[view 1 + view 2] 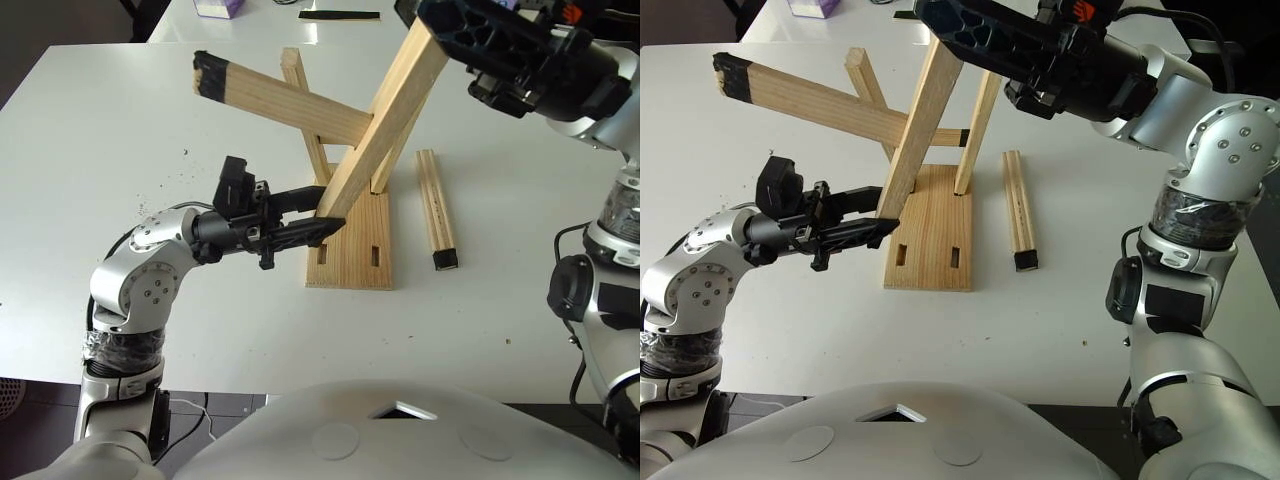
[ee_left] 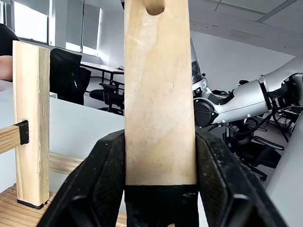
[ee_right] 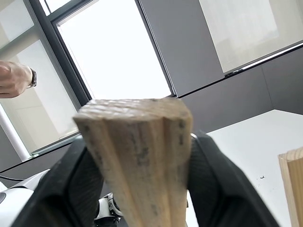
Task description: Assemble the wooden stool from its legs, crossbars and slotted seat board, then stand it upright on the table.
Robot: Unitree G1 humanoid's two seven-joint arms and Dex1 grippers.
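Wooden stool pale, partly assembled

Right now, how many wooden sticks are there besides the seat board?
6: a leg held in both jaws; a black-tipped crossbar fitted into it; two legs rising from the seat board; a second crossbar joining those two; a loose bar on the table. More may be hidden.

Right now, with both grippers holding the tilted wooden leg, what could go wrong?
1. The left gripper holds the foot of the long tilted wooden leg well above the flat slotted seat board, seemingly not over a slot; pressing down could shove the board.
2. The black-ended wooden crossbar on that leg crosses the thin upright wooden leg standing on the board; swinging might topple it.
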